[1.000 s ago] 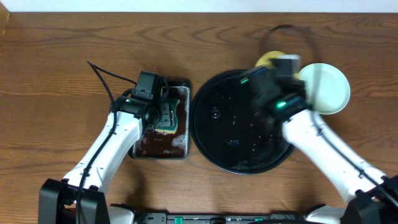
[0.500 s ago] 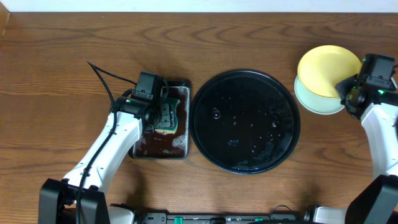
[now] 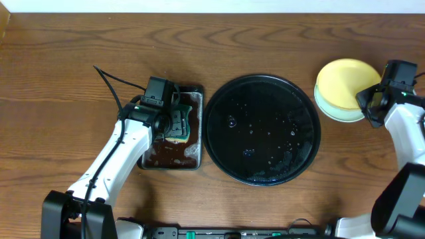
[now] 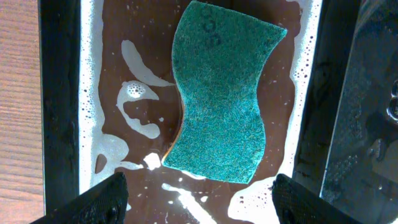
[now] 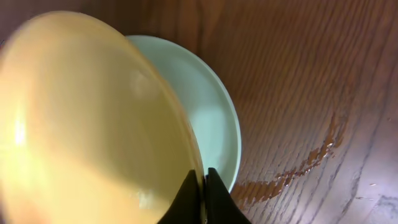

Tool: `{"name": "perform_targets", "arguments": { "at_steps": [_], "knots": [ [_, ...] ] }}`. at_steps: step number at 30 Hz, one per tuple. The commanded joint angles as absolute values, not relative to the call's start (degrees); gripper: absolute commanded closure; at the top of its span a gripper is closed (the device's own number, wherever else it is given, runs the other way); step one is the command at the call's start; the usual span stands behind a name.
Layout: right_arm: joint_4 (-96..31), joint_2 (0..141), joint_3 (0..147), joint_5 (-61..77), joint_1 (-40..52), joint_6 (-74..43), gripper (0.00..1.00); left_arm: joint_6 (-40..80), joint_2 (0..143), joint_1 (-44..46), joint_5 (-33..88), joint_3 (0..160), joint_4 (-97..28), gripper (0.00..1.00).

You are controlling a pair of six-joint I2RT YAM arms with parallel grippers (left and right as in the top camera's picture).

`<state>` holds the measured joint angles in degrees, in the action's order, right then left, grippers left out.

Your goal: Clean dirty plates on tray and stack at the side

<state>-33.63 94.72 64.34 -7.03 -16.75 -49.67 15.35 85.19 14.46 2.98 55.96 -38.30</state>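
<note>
Round glossy black tray (image 3: 262, 89) sits bare; right of it, the right tool (image 5: 201, 178) pinches the pale yellow round plate (image 5: 81, 118), tilted on a pale mint plate (image 5: 214, 121) (stacking looks nearly done). Left tool (image 4: 200, 186) gapes empty.

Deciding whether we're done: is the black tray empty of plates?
Empty: the tray holds only water droplets; the yellow plate is over a mint plate beside it.

Jaws pinch the yellow plate (image 5: 81, 118) (mint plate (image 5: 214, 118) beneath).

Top-down overhead — wrist cameras close-up
</note>
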Motion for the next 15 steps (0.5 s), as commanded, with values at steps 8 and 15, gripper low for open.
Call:
{"name": "perform_targets", "arguments": {
  "at_steps": [8,15],
  "knots": [
    [-33.52,96.29,64.69,-5.41,-17.15,-41.6,0.25,15.25,85.84,14.41,2.31,55.33,-38.24,0.25],
    [-31.9,96.29,64.69,20.6,-15.84,-13.8,0.01,15.49,85.84,14.41,2.31,55.4,-36.64,0.25]
  ]
}}
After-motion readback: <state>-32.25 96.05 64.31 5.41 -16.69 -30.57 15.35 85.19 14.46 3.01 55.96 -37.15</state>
